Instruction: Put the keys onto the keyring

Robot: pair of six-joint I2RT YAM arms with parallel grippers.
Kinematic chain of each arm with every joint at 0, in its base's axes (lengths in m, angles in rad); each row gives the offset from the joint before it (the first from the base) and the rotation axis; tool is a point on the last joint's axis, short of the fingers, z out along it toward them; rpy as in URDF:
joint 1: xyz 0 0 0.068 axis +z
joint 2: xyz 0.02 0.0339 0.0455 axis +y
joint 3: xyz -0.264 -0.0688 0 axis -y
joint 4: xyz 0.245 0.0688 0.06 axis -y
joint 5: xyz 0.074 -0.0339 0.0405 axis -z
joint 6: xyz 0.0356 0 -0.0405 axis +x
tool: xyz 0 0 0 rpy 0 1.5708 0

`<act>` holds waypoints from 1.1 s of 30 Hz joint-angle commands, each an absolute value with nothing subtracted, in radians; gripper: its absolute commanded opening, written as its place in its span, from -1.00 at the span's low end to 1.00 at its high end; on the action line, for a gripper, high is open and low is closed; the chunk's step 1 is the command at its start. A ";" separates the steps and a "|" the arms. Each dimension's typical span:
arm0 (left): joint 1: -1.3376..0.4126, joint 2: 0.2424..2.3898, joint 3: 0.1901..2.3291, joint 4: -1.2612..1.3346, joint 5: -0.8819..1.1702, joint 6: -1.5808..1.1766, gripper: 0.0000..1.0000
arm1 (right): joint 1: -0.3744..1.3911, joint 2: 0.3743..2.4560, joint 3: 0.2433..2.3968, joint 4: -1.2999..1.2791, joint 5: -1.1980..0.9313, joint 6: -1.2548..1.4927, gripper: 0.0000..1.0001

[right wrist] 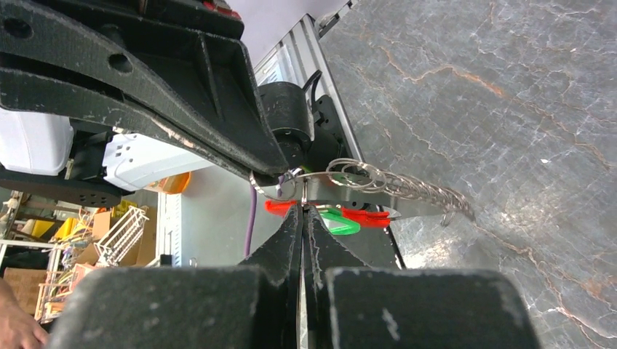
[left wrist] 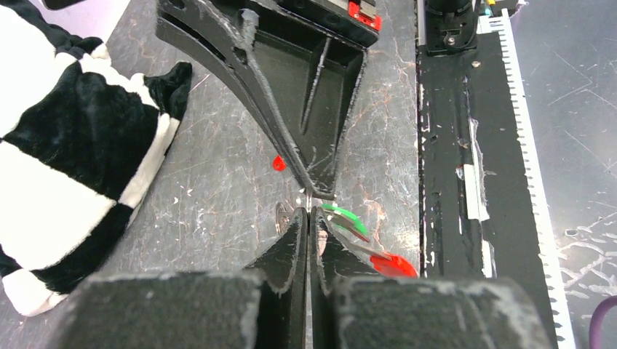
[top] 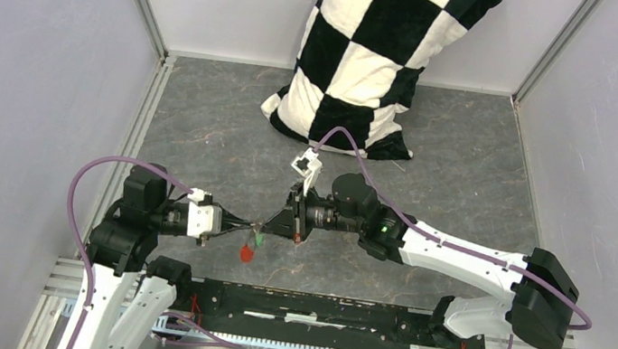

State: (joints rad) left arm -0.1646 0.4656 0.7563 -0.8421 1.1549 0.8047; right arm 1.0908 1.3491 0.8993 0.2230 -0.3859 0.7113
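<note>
1. Top external view: the left gripper point(top: 249, 226) and the right gripper point(top: 278, 222) meet tip to tip above the grey table point(top: 469, 179), near its front middle.
2. Left gripper: fingers pressed together, pinching thin silver wire of the keyring.
3. Right gripper: fingers likewise closed on the same wire, just beside the left tips.
4. Keyring point(right wrist: 356, 174): a cluster of silver wire rings with a row of smaller rings trailing to one side. It is held in the air between the two grippers, off the table.
5. Green key point(right wrist: 338, 221): bright green head, hanging just under the rings beside the right fingertips.
6. Red pieces point(left wrist: 393, 263): one larger, next to the green key; one smaller, on the other side of the right finger. Which is the key head and which the fob cannot be told.
7. Checkered pillow point(top: 377, 56): black and white, propped against the back wall, well apart from the grippers.
8. Black rail point(top: 314, 308): runs along the table's near edge, between the arm bases.
</note>
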 commanded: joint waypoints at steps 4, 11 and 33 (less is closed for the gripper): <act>-0.161 0.457 0.764 -0.867 1.205 0.857 -0.96 | 1.075 1.302 0.896 0.271 -0.337 0.711 -1.00; -0.161 0.458 0.762 -0.867 1.200 0.856 -0.96 | 1.075 1.296 0.887 0.272 -0.346 0.709 -1.00; -0.161 0.462 0.766 -0.843 1.174 0.825 -0.96 | 1.108 1.304 0.891 0.276 -0.458 0.675 -0.99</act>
State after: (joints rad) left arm -0.1646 0.4637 0.7563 -0.8806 1.1614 0.8150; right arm 1.1000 1.2903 0.8478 0.2264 -0.4068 0.6868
